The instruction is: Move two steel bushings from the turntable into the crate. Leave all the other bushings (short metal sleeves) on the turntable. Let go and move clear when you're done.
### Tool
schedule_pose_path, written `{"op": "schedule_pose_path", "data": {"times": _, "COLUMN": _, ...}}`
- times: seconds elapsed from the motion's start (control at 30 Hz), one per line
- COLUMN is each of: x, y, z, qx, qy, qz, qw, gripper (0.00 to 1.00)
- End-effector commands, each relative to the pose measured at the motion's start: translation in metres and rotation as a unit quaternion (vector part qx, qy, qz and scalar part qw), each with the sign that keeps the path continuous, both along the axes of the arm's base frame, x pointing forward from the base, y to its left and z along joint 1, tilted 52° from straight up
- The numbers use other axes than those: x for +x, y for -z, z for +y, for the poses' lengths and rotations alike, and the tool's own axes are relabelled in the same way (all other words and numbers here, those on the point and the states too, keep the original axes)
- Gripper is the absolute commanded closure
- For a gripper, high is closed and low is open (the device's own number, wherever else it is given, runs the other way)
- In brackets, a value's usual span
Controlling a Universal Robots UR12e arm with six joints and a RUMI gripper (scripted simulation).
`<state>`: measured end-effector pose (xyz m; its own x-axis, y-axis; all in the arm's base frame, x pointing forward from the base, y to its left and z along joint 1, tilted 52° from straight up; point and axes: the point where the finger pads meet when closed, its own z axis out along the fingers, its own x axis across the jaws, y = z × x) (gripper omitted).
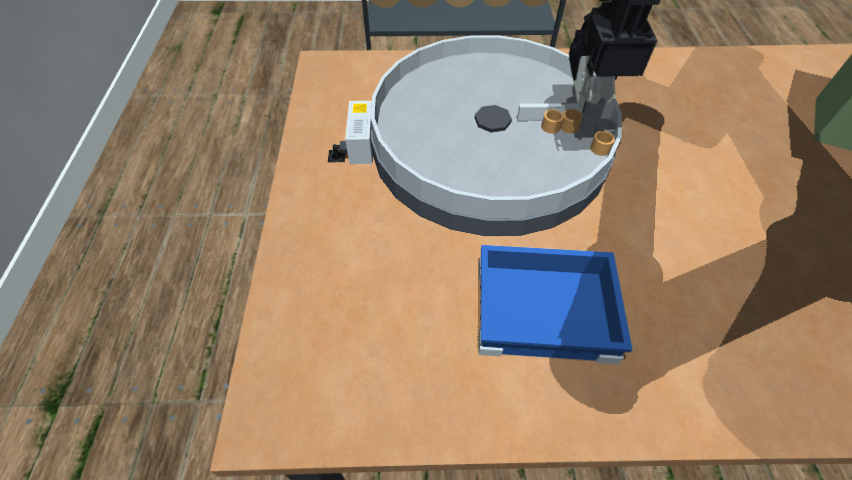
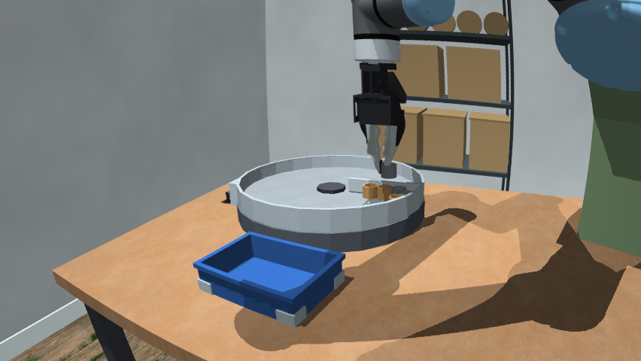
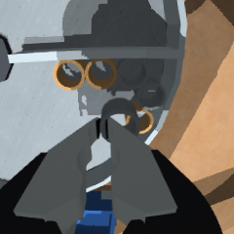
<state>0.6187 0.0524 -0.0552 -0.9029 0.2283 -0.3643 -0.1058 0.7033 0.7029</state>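
Note:
My gripper is shut on the wall of a dark grey steel bushing, which hangs above the turntable. Two more grey bushings stand in shadow near the turntable's rim: one beside the divider, the other nearer the rim. Three brass-coloured bushings stand there too: a left one, one touching it, and one by the rim, partly hidden in the wrist view. The blue crate shows no bushing inside.
A pale divider runs from near the dark hub to the turntable's raised rim. A white box sits at the turntable's left side. The crate stands in front of the turntable, and shelves stand behind.

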Motion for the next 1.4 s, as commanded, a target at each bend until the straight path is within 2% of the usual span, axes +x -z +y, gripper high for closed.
{"op": "schedule_pose_path", "data": {"times": 0.0, "x": -0.0028, "y": -0.0045, "z": -0.0052, "qx": 0.000, "qy": -0.001, "qz": 0.000, "qw": 1.000, "gripper": 1.00}}
{"op": "schedule_pose_path", "data": {"times": 1.37, "x": -0.0019, "y": -0.0078, "z": -0.0028, "qx": 0.000, "qy": -0.001, "qz": 0.000, "qw": 1.000, "gripper": 1.00}}
